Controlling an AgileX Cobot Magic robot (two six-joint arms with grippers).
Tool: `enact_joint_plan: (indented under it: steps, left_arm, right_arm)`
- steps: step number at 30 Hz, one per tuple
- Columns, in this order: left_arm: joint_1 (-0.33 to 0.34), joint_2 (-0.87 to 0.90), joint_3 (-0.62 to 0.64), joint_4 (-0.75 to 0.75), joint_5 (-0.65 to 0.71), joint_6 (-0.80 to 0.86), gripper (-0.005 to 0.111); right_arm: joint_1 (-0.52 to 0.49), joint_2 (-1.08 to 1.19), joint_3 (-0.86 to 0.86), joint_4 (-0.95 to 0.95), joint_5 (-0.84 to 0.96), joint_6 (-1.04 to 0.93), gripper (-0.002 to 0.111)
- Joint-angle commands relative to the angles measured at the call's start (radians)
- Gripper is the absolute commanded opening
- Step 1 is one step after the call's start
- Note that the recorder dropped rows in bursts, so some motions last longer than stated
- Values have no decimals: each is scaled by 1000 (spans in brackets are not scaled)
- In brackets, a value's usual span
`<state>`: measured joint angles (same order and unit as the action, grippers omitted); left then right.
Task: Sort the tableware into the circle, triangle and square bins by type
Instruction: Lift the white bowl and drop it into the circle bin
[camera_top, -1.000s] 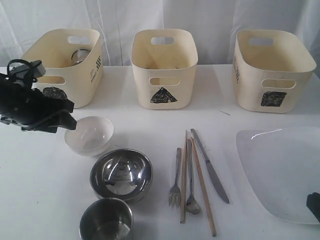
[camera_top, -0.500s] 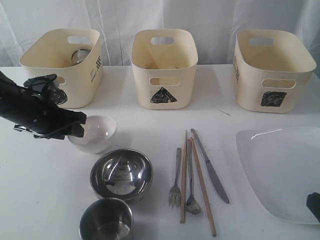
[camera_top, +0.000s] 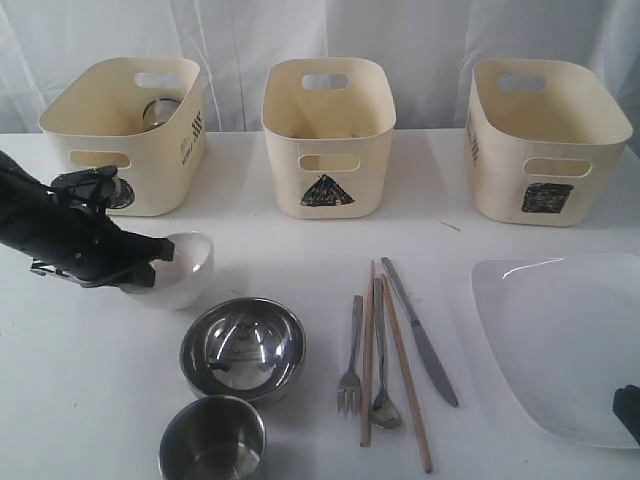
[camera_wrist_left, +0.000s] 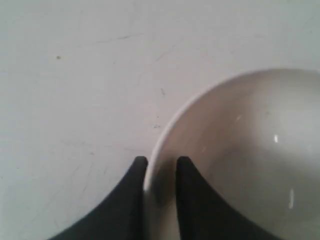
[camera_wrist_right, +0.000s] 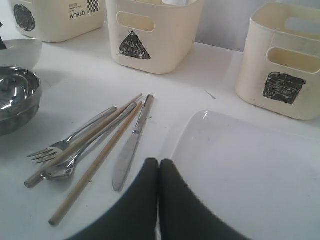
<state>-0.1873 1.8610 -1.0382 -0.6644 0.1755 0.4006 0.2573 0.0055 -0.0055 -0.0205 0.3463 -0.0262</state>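
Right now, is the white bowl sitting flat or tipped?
Tipped: the white bowl's mouth leans sideways, its rim pinched by the left gripper.

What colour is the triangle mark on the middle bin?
Black, scribbled; the triangle mark shows best in the right wrist view.

The table (camera_top: 80, 400) is viewed by the exterior camera from its front, slightly above, facing the rear curtain (camera_top: 430, 30). The white bowl (camera_wrist_left: 240, 150) is viewed closely from above by the left wrist camera. The large plate (camera_wrist_right: 250, 170) and square bin (camera_wrist_right: 280, 65) are shared by the low right wrist view and the exterior view.
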Motion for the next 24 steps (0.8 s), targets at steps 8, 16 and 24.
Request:
enact_joint_plan:
  steps: [8, 16, 24]
  left_arm:
    - [128, -271, -343, 68, -82, 121, 0]
    - [185, 94, -718, 71, -10, 123, 0]
    - [185, 246, -841, 71, 16, 123, 34]
  right_arm:
    - [2, -5, 5, 1, -2, 2, 0]
    - [2, -5, 5, 1, -2, 2, 0]
    - [2, -5, 5, 1, -2, 2, 0]
